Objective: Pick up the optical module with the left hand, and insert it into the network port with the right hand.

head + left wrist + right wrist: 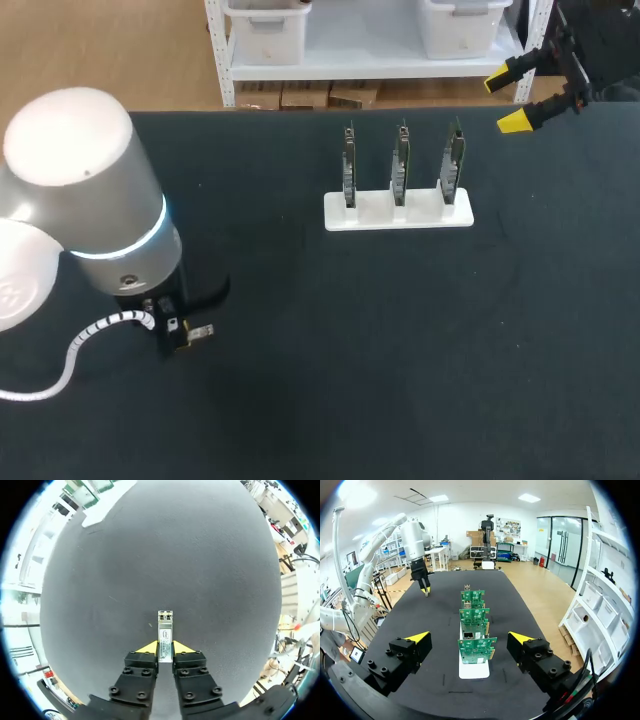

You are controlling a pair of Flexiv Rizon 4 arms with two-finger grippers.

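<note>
- The optical module (165, 630) is gripped by the left hand (165, 649), at the near left of the surface (400, 350).
- The right hand (508, 100) is held open at the far right, near the white stand (398, 212) of green boards (400, 165).

Black table (300, 350) bears a white stand (398, 212) holding seemingly three boards (400, 165)

Probably a robotics lab: a black-matted desk (400, 350) carries a white rack (398, 212) of three upright green circuit boards (400, 165), far side.
</note>
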